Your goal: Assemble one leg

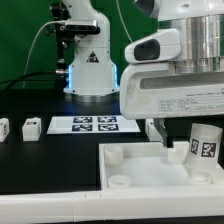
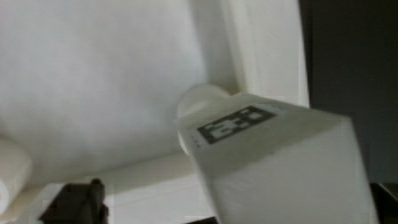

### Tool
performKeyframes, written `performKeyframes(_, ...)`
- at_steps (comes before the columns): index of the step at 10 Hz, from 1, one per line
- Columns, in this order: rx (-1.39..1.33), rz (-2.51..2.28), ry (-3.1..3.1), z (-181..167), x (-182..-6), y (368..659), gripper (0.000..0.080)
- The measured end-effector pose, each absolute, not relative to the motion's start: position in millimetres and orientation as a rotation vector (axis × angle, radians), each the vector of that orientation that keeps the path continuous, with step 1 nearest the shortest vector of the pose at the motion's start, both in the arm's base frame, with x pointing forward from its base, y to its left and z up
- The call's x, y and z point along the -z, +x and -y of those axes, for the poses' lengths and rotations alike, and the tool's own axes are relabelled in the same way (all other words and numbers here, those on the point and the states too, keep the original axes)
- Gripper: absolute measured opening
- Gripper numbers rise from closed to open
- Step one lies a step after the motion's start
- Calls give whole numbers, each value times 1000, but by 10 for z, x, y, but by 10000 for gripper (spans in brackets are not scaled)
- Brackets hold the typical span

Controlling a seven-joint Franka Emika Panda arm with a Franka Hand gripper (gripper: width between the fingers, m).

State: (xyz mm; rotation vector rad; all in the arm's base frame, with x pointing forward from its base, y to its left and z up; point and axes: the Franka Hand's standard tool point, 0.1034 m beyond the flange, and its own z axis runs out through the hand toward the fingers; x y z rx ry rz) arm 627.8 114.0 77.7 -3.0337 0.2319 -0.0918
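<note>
A white leg [image 1: 203, 144] with a black-and-white tag stands upright in the near right corner of the white tray [image 1: 130, 172] on the exterior view's right. My gripper [image 1: 178, 142] hangs right over that corner, and one dark finger [image 1: 159, 131] shows beside the leg. In the wrist view the leg [image 2: 267, 150] fills the near field over the tray's floor [image 2: 107, 80]. One black finger [image 2: 71, 205] stands clear of the leg with a gap between them, and the other finger is hidden. The gripper [image 2: 222, 212] looks open and grips nothing.
Two more small white legs [image 1: 3, 128] [image 1: 32, 126] lie on the black table at the exterior view's left. The marker board [image 1: 95, 124] lies behind the tray. The robot's base [image 1: 90, 70] stands at the back. A round socket [image 1: 118, 183] shows in the tray's near left corner.
</note>
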Motion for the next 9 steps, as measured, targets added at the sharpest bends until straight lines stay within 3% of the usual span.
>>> performKeyframes(9, 89, -123, -3044, -1204, -739, 6233, 649)
